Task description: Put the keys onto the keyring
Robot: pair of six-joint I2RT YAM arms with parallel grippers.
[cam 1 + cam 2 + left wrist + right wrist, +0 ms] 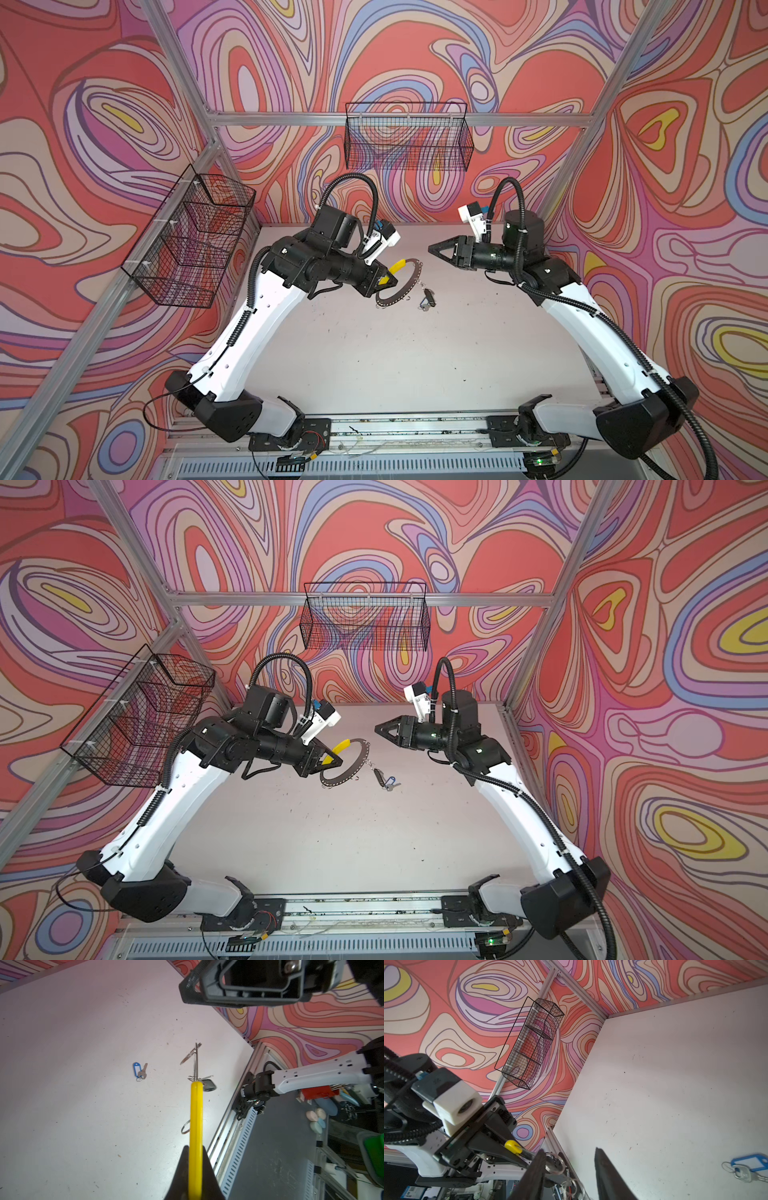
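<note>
Yellow plastic on the keyring [395,297] is pinched between the pressed-in jaws of the left gripper [195,1148]. The hoop is held above the table [374,353], edge-on to the left wrist camera, with the yellow segment [196,1118] running lengthwise straight out from the fingertips. A black-tagged key [428,296] hangs from the hoop on small wire rings. The blue-tagged key [142,1073] lies flat on the table apart from the hoop, tag and blade side by side, pointing one way from their split ring. Its white label is too small to read. The right gripper [570,1151] hangs nearby, jaws spread, clear of both keys.

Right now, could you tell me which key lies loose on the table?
The blue-tagged key; it lies on the table, while the black-tagged key hangs from the keyring.
</note>
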